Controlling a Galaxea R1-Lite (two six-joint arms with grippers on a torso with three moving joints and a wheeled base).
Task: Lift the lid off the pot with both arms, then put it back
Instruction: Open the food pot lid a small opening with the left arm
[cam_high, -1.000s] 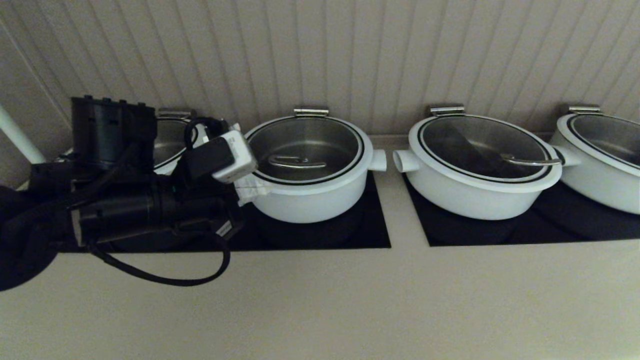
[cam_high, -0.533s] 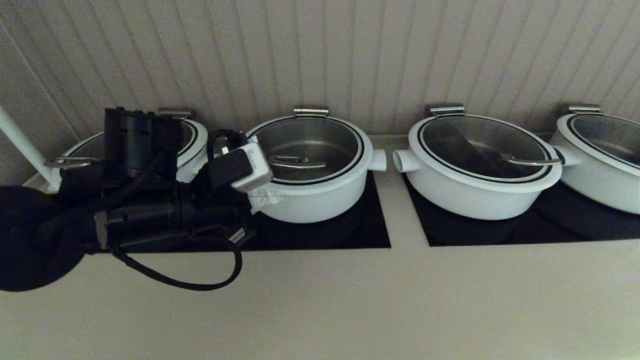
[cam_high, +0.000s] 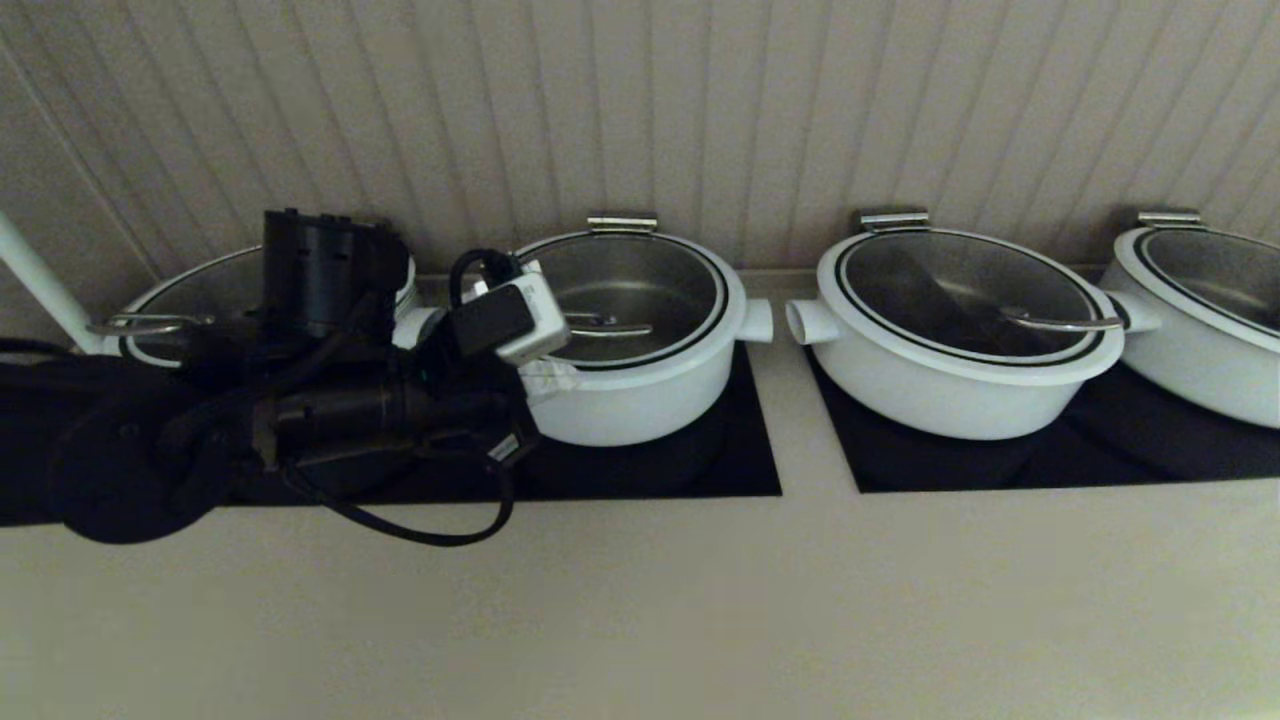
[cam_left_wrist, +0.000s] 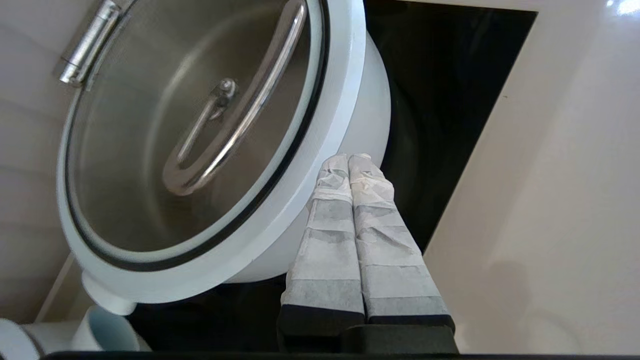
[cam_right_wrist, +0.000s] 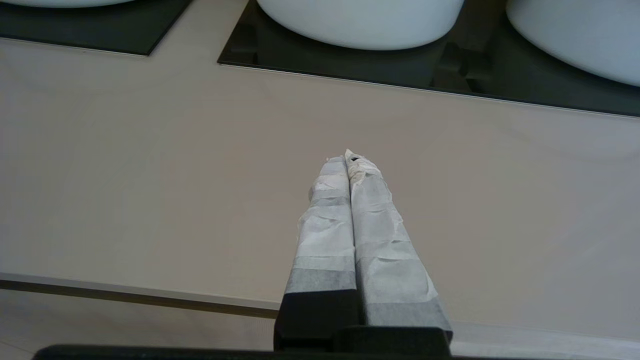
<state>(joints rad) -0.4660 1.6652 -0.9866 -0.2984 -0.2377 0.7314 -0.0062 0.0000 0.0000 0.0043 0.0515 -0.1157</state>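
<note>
A pale counter (cam_high: 640, 600) is running across the head view, carrying black cooktop panels (cam_high: 700, 470) along its far side. Four white pots are sitting in a row on those panels against a ribbed wall (cam_high: 640, 100). The second pot from the left (cam_high: 640, 400) is the one nearest the working arm, and its glass lid (cam_high: 620, 290) is resting closed on the rim, with the curved metal handle (cam_high: 600, 325) lying across the middle. The third pot (cam_high: 950, 380) and the fourth pot (cam_high: 1200, 340) are standing to the right with their lids on, while the first pot (cam_high: 180, 300) is showing partly behind the arm.

The left arm (cam_high: 330, 420) is reaching across the front of the first pot. The left gripper (cam_left_wrist: 348, 159) is hovering beside the outer wall of the second pot, just under its rim, with the taped fingers (cam_left_wrist: 325, 240) pressed together and holding nothing. The lid is sitting above and to one side of those tips, apart from them.

The right gripper (cam_right_wrist: 348, 156) is hanging over bare counter in front of the panels, its fingers together and empty, well apart from the lid.
</note>
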